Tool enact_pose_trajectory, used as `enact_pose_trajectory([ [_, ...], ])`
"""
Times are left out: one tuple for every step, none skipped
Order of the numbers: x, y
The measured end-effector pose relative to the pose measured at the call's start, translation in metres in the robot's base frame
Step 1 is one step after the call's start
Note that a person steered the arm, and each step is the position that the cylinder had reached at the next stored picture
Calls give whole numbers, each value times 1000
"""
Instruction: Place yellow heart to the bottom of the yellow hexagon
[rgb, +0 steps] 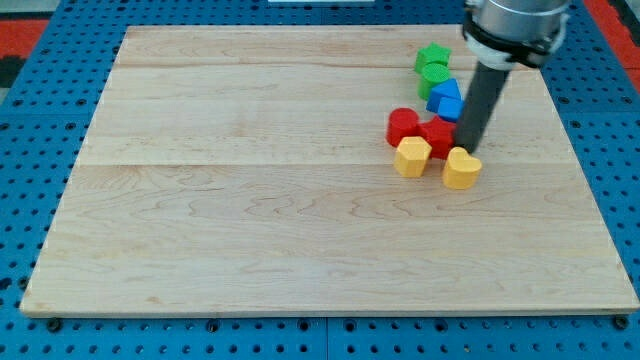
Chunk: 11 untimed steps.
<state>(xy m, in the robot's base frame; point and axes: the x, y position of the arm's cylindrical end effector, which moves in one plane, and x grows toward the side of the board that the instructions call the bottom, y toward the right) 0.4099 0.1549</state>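
Note:
The yellow heart (461, 168) lies on the wooden board at the view's right of centre. The yellow hexagon (412, 156) lies just to its left, a small gap between them. My tip (468, 149) stands right at the heart's top edge, touching or nearly touching it, with the rod rising up to the arm at the view's top right. The hexagon sits below a red block (403, 126).
A second red block (437, 136) sits beside my rod, between the hexagon and the heart. Two blue blocks (445, 99) and two green blocks (433, 58) (436, 77) stand in a column above. The board (250, 200) lies on a blue pegboard.

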Motion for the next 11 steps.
enact_pose_trajectory([
  [-14, -7],
  [8, 36],
  [17, 55],
  [28, 90],
  [52, 57],
  [54, 23],
  [50, -29],
  [45, -60],
  [46, -60],
  [51, -79],
  [85, -56],
])
